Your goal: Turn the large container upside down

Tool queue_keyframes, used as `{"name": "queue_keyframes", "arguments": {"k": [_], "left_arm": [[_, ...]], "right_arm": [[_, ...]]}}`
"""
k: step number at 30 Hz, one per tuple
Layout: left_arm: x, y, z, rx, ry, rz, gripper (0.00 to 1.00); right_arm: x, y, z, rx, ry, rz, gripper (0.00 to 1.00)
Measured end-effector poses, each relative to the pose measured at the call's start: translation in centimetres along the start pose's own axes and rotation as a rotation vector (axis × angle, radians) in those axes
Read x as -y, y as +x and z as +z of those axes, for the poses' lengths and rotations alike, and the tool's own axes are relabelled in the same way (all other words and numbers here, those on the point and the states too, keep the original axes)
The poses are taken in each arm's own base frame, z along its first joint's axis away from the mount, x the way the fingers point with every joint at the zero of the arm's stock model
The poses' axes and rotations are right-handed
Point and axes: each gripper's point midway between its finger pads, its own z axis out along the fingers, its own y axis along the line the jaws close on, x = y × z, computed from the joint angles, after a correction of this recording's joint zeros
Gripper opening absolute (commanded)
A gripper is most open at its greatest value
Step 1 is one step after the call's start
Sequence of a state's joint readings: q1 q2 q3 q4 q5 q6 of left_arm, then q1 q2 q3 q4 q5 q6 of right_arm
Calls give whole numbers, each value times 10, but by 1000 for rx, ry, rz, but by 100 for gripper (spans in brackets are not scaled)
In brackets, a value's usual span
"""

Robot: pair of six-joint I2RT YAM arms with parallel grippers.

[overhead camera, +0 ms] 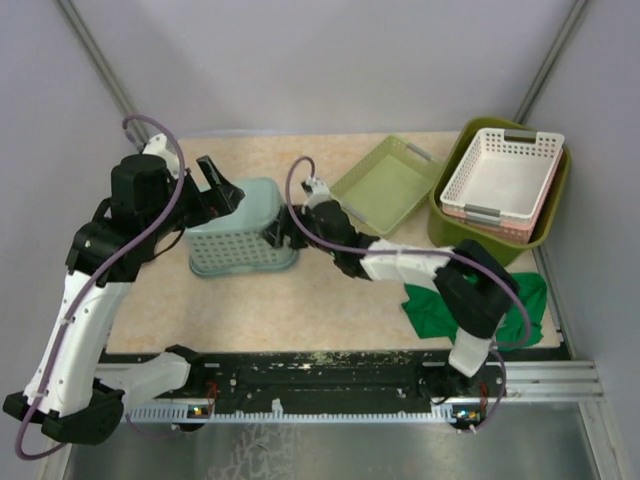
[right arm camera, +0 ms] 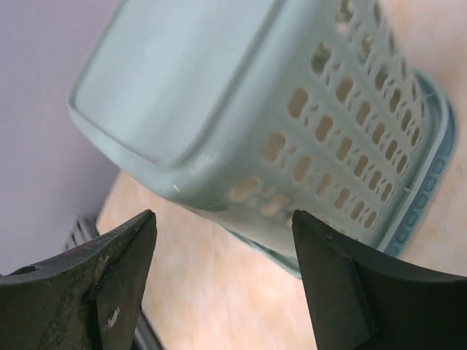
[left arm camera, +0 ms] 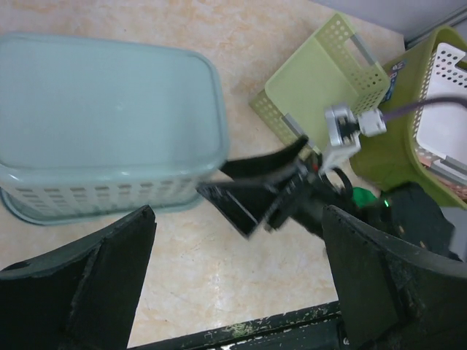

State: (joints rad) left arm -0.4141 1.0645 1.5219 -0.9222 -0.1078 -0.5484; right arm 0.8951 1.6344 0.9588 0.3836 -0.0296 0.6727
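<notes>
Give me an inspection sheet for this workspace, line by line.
Surface: speckled beige table; no spills seen.
Job's things: large container, pale teal, sits base up with its rim on the table.
Clutter: light green tray; olive tub holding a white basket stacked over a pink basket; green cloth by the right arm.
Grippers: left pincer open, holding nothing; right pincer open beside the container, holding nothing.
Cables: purple left cable and purple right cable loop free of the baskets.
Surroundings: grey walls, metal frame post; black and silver rail along the table's front edge.
</notes>
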Motion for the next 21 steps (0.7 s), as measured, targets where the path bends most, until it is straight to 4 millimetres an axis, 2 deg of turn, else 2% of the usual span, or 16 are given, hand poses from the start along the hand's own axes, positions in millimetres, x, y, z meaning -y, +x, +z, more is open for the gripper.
{"name": "queue_keyframes", "arguments": {"k": [1,4,6,9,12,16,19,21], "left_arm": [[0,-2,-3,9,4,-2,99],[0,-3,-6,18,7,-4,99],[0,-2,-4,12,3,-3,99],[-5,5,2,-6,-16,2,99],[-13,16,11,-38,-45,13,99],[-23,35,26,-96,-75,43,99],[-34,60,41,-171,-93,73,99],[-43,83,51,-239,-104,88,99]], "right_arm": [[-2,-14,23,31,-5,22,71],[2,-51,70,85,-18,74,71],[13,-70,84,110,-12,92,71],[38,-84,79,133,30,94,72],[57,-85,58,128,94,70,72],[74,-92,8,138,201,3,74],[88,-114,-36,193,291,-72,78],[100,-131,-67,242,360,-137,84]]}}
